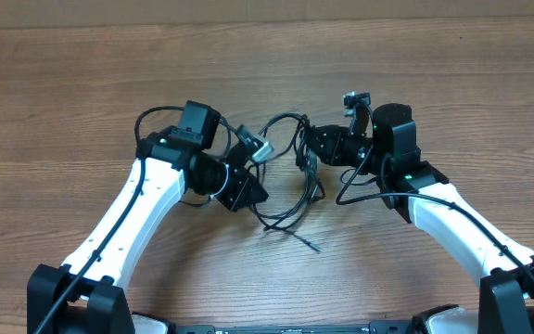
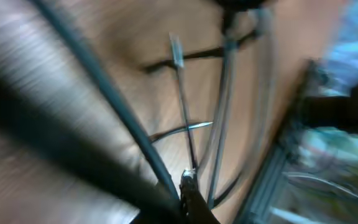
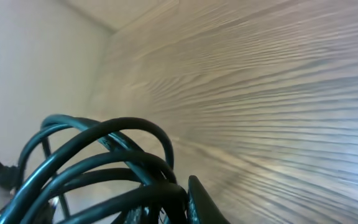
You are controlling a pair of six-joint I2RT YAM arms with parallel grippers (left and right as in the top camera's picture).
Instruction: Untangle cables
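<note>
The cables (image 1: 306, 176) hang and lie in a loose black tangle at the middle of the table (image 1: 267, 56), strung between the two arms. A couple of loops arch up at the far side, the strands run down together just beside the right arm's tip, and one stray end trails on the wood nearer to me. A silver camera (image 1: 260, 148) sticks out beside the bundle on the left side, on the left arm's wrist.

The left gripper (image 1: 253, 193) sits at the tangle's left edge. From its own camera, a thin cord (image 2: 184, 106) runs straight down to the tip of the left gripper (image 2: 188, 186), and the jaws are pinched together on it. Other strands fan out blurred around it.

The right gripper (image 1: 311, 147) presses in from the other side, right against the bundle. Its own camera shows several loops (image 3: 104, 155) bunched up against one dark finger (image 3: 194, 199), with the wood grain (image 3: 278, 93) stretching away behind. Those jaws are closed, but I cannot tell whether they grip any strand.
</note>
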